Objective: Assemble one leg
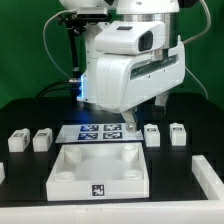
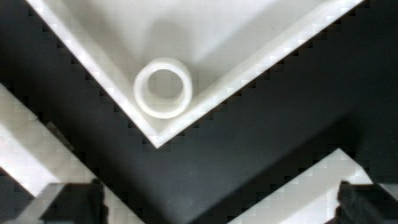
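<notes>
The arm (image 1: 130, 60) fills the upper middle of the exterior view. Its top is cut off by the frame's upper edge, and a gripper finger overlaps the right end of the marker board (image 1: 100, 133). The gripper (image 1: 157, 108) is largely covered by the white housing, so how its jaws stand cannot be read there. The tags on the four legs (image 1: 152, 133) are too small to make out. A white object (image 1: 207, 180) at the lower right is cut by the frame's right edge and cannot be identified. In the wrist view only one corner of the plate (image 2: 231, 40) shows, and the rest runs out of frame. The dark fingers (image 2: 63, 205) are blurred and clipped by the edge.
</notes>
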Controlling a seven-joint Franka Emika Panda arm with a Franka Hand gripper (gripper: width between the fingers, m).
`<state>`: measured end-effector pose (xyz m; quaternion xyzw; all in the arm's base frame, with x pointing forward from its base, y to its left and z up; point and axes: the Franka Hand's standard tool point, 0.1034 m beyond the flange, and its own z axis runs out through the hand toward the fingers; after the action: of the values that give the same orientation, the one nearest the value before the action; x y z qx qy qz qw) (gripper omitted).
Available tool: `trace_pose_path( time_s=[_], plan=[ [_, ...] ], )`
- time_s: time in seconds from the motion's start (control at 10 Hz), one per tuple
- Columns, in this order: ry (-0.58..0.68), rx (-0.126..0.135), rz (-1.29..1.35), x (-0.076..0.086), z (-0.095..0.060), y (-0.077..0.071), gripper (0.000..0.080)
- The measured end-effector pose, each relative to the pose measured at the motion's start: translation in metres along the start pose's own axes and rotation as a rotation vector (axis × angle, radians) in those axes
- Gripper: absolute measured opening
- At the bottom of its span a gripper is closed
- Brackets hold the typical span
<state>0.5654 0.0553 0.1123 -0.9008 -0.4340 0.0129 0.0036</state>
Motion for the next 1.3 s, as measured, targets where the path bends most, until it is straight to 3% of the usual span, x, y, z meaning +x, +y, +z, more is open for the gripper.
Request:
trace_pose_path(
  time_s=[1.3],
  plan=[
    [-0.001,0.001,0.0,-0.0001,0.0006,-0.0002,0.065]
  ],
)
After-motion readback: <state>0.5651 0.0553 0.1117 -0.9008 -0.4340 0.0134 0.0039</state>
